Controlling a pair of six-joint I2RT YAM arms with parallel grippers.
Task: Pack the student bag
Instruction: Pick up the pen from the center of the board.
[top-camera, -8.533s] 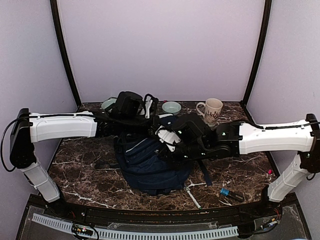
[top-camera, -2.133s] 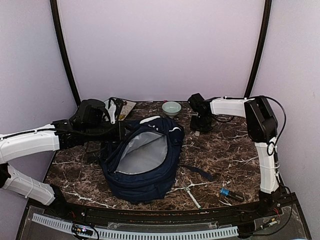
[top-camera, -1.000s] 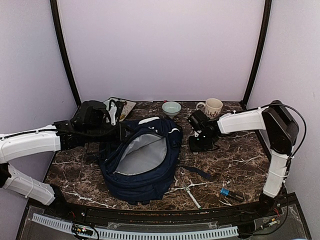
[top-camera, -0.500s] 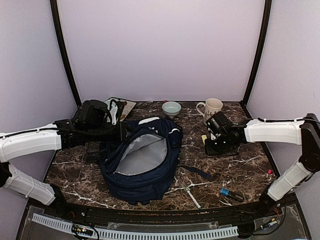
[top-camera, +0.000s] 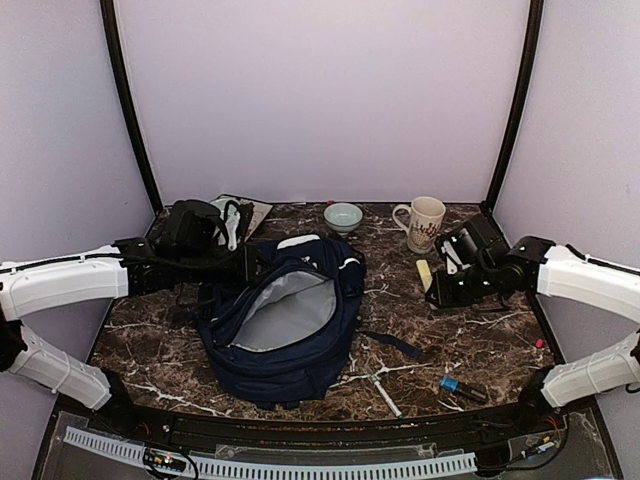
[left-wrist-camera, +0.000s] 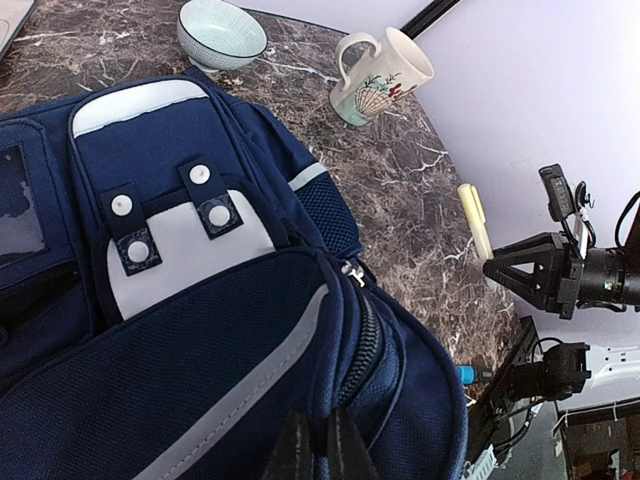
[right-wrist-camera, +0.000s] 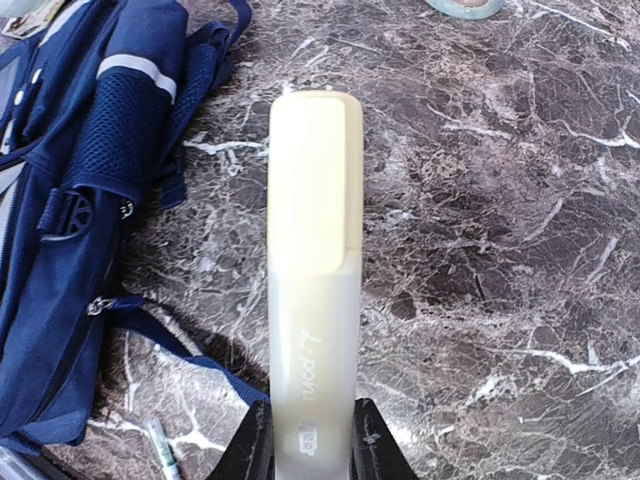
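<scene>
well, on my left the left gripper (left-wrist-camera: 318, 450) is pinched nearly closed on the rim of the student bag (top-camera: 300, 365), holding its mouth wide so the grey lining shows. the bag lies mid-table, a little to the left. over the last second the right gripper (right-wrist-camera: 310, 445) has swung away from the bag toward the right side, just in front of the mug (top-camera: 425, 222), clamped on a pale yellow pen (right-wrist-camera: 312, 250), probably a highlighter, though the print is too small to read. so the item is in hand but drifting off; i judge it must come back over the opening before release.
</scene>
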